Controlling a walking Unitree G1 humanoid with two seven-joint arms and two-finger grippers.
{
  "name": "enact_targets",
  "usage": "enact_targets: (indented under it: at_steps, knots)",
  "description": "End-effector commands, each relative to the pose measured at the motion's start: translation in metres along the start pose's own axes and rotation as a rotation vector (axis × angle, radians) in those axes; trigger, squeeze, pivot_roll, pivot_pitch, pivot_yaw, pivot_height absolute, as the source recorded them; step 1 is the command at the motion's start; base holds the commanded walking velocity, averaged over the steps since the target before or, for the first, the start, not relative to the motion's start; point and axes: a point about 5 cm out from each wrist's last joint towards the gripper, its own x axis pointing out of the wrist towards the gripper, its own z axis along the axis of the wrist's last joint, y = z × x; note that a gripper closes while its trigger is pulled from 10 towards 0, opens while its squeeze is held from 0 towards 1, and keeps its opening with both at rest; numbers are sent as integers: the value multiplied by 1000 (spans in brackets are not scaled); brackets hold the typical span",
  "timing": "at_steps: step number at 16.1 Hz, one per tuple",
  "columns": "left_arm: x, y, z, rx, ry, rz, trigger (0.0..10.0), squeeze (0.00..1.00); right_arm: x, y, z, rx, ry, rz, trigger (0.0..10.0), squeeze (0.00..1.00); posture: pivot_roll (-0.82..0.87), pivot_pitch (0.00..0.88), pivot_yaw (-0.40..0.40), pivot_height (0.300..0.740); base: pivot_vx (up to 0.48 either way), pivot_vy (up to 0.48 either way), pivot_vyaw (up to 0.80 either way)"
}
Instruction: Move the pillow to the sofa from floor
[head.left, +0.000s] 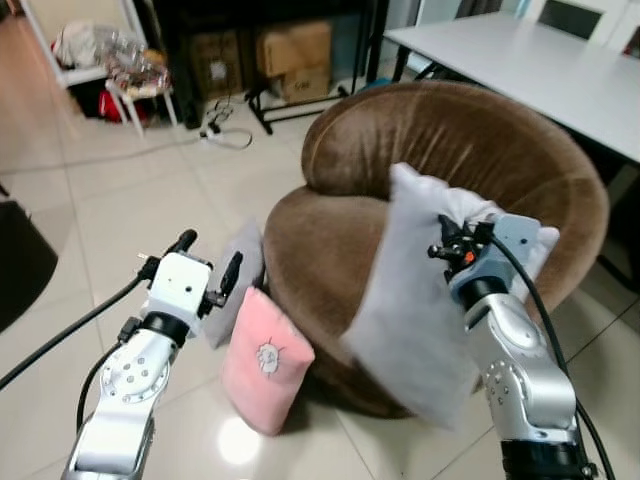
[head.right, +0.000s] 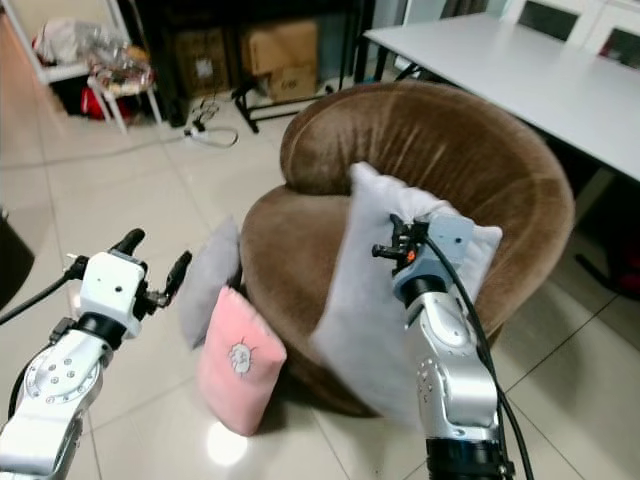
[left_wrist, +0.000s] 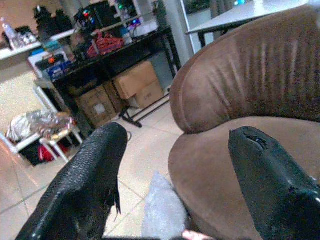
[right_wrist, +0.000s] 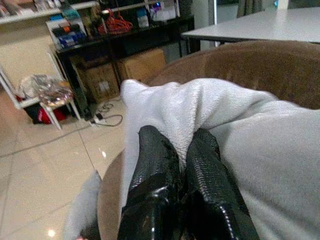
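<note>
Brown velvet covers the round sofa (head.left: 440, 200) at the centre of the left eye view, on a pale tiled floor (head.left: 120, 210). The right gripper (head.left: 462, 243) is raised before the sofa, clenched on a light grey pillow (head.left: 400, 310), which hangs in the air over the seat's front edge. A pink pillow (head.left: 263, 360) leans against the sofa's base on the floor, with another grey pillow (head.left: 238, 275) just behind it. The left gripper (head.left: 205, 265) hovers near these two, fingers spread and holding nothing. A white table (head.left: 540, 65) stands behind the sofa.

The right eye view gives the same scene, with cardboard boxes (head.right: 275, 55) under a dark shelf at the back.

In the left wrist view, two black fingers (left_wrist: 85, 185) stand wide apart, framing the sofa's seat and the floor-level grey pillow.

In the right wrist view, the fingers (right_wrist: 155, 170) are pressed close together, pinching a bunched fold of the light grey pillow.
</note>
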Motion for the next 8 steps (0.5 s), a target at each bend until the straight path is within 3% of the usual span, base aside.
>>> enact_targets:
  at_steps: [1, 4, 8]
  knots:
    - [0, 1, 3, 0, -9, 1, 10000, 0, 4, 8, 17, 0, -83, 40, 10000, 0, 51, 0, -20, 740, 300, 0, -800]
    - [0, 2, 3, 0, -8, 4, 10000, 0, 6, 6, 15, -6, -83, 25, 10000, 0, 56, 0, -23, 740, 301, 0, -800]
    - [-1, 3, 2, 2, -6, -2, 10000, 0, 8, 4, 14, -8, -83, 22, 10000, 0, 56, 0, -22, 740, 302, 0, -416]
